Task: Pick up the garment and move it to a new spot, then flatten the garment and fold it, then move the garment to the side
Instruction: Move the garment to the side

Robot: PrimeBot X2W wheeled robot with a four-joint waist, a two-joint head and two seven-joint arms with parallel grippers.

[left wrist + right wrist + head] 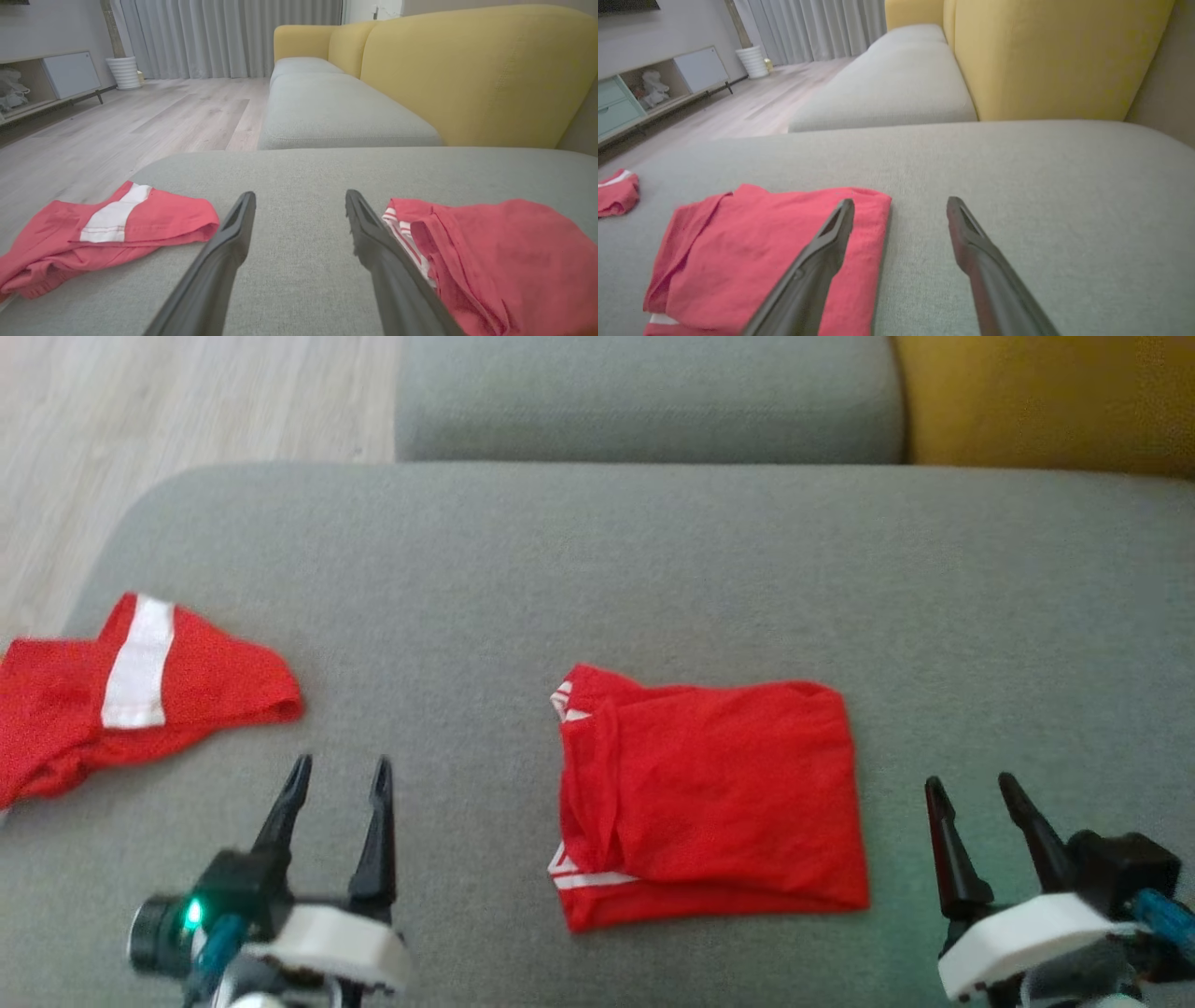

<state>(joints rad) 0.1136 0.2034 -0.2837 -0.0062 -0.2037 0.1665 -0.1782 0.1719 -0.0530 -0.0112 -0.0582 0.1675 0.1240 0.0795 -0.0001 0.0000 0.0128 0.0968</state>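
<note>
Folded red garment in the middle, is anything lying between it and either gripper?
Nothing visible. Only bare grey sofa cushion separates the folded red garment from the left gripper and right gripper; the crumpled red garment lies farther left.

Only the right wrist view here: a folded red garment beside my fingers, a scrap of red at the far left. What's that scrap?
Observer: A second red garment, crumpled, with a broad white band, lying apart from the folded garment.
Operator: Where's the left gripper?
Observer: The left gripper is open over bare grey cushion between the two garments, touching neither.
</note>
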